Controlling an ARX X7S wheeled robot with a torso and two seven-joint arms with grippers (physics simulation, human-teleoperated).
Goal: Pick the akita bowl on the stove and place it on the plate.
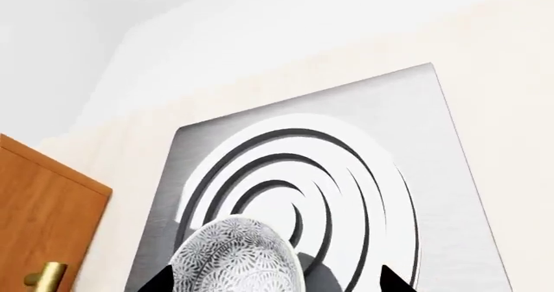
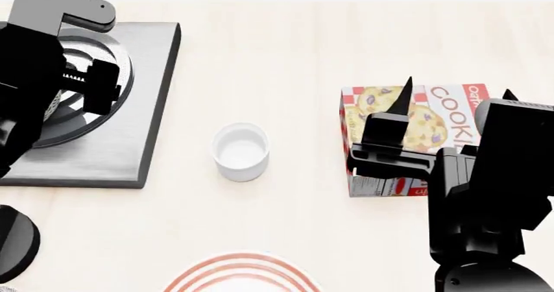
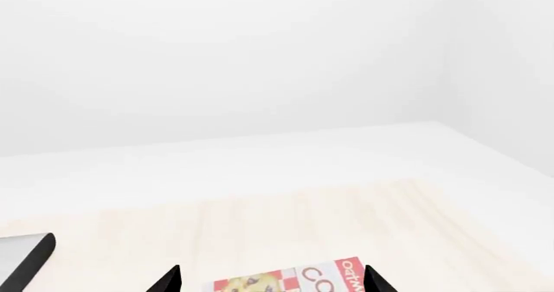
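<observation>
Left tool point(image 1: 272, 280) hanging spread apart around akita bowl point(image 1: 235, 256) on stove point(image 1: 450, 175), readying pickup; right tool point(image 2: 455, 89) idling, spread apart, over cookie box point(image 2: 433, 110).

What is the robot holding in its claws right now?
Nothing yet. The left gripper sits open around the akita bowl on the stove; the right gripper is open and empty.

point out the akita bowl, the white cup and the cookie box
akita bowl point(image 1: 235, 256), left wrist view, speckled outer wall
white cup point(image 2: 240, 151), head view, pale inside
cookie box point(image 2: 445, 120), head view, printed top face
</observation>
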